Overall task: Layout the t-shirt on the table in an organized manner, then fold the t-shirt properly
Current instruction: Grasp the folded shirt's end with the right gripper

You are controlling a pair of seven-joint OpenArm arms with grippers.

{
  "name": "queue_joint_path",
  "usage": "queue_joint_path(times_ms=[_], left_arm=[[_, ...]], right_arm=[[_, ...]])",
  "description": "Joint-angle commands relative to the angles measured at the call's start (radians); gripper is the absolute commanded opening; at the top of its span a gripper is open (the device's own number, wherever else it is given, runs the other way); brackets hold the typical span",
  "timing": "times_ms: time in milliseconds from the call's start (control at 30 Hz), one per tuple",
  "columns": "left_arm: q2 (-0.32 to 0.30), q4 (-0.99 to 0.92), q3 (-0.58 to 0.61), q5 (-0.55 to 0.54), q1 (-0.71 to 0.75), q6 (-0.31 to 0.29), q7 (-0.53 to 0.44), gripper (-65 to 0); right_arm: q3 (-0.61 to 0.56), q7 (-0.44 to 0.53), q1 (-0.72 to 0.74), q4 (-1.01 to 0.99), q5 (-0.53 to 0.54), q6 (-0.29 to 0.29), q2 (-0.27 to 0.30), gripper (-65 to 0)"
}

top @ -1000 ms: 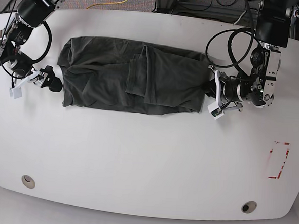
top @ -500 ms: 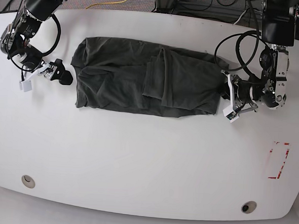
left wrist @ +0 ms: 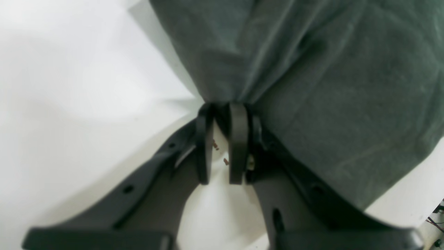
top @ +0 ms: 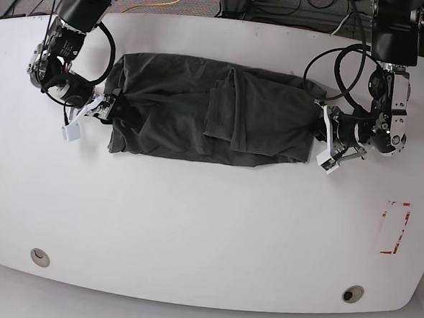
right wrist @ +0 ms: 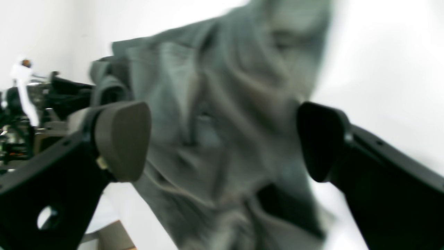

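The table [top: 208,224], a glossy white top with curved edges, fills the base view. The t-shirt [top: 201,108], dark charcoal and wrinkled, lies spread lengthwise across the table's far half, toward 12 o'clock from the centre, with a folded flap [top: 226,109] of cloth lying over its middle. The left gripper [top: 319,133] sits at the shirt's 3 o'clock edge; in the left wrist view its fingers [left wrist: 238,139] are pressed nearly together and pinch a gathered bunch of the shirt's cloth [left wrist: 312,69]. The right gripper [top: 113,108] sits at the shirt's 9 o'clock edge; in the right wrist view its pads [right wrist: 121,139] stand wide apart with the cloth [right wrist: 222,121] seen blurred between them, and neither pad visibly touches it. A red tape rectangle [top: 395,228] marks the table toward 4 o'clock, well apart from the shirt. Two round grommet holes [top: 353,293] lie near the front edge, at about 5 and 7 o'clock.
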Motion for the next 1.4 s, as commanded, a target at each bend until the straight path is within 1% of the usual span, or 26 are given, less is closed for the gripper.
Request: queue_joint_path(times_ms=[0,167,400,600,633,700,733,800,933,967,1000,1067,1133,1233,1367], left_arm=[[-0.012,-0.011,0.003,0.100,0.011,0.017,0.088,-58.5],[-0.011,-0.011,0.003,0.100,0.013,0.017,0.088,-58.5],[-0.011,-0.011,0.003,0.100,0.019,0.017,0.088,-58.5],[-0.011,-0.011,0.003,0.100,0.023,0.017,0.088,-58.5],[-0.011,-0.011,0.003,0.100,0.023,0.017,0.088,-58.5],[-0.011,-0.011,0.003,0.100,0.023,0.017,0.088,-58.5],[-0.011,-0.011,0.003,0.100,0.023,0.017,0.088,-58.5],[-0.011,-0.011,0.003,0.100,0.023,0.017,0.088,-58.5],[-0.011,-0.011,0.003,0.100,0.023,0.017,0.088,-58.5],[-0.011,-0.011,0.003,0.100,0.023,0.017,0.088,-58.5],[-0.011,-0.011,0.003,0.100,0.023,0.017,0.086,-58.5],[-0.009,-0.011,0.003,0.100,0.023,0.017,0.086,-58.5],[-0.009,-0.011,0.003,0.100,0.023,0.017,0.086,-58.5],[-0.008,-0.011,0.003,0.100,0.023,0.017,0.086,-58.5],[0.006,-0.011,0.003,0.100,0.023,0.017,0.086,-58.5]], right_arm=[[-0.015,-0.049,-0.006,0.001,-0.055,-0.010,-0.016,0.0],[-0.046,-0.048,-0.005,0.001,-0.056,-0.010,-0.043,0.0],[-0.054,-0.048,-0.005,0.001,-0.058,-0.010,-0.069,0.0],[-0.055,-0.048,-0.008,0.001,-0.058,-0.010,-0.077,0.0],[-0.055,-0.048,-0.008,0.001,-0.058,-0.010,-0.077,-1.0],[-0.055,-0.048,-0.008,0.001,-0.058,-0.010,-0.077,-8.6],[-0.055,-0.048,-0.008,0.001,-0.058,-0.010,-0.077,-15.1],[-0.055,-0.043,-0.006,0.001,-0.058,-0.010,-0.077,-25.4],[-0.055,-0.017,-0.006,0.001,-0.058,-0.010,-0.072,-53.7],[-0.055,-0.014,-0.006,0.001,-0.058,-0.010,-0.071,-58.0],[-0.055,-0.011,-0.006,0.001,-0.058,-0.010,-0.071,-65.0],[-0.055,-0.009,-0.006,0.001,-0.056,-0.010,-0.071,-65.0],[-0.055,-0.009,-0.006,0.002,-0.050,-0.010,-0.071,-63.4],[-0.055,-0.009,-0.008,0.060,-0.056,-0.010,-0.071,-65.0],[-0.057,-0.020,-0.026,0.185,-0.050,-0.010,-0.077,-65.0]])
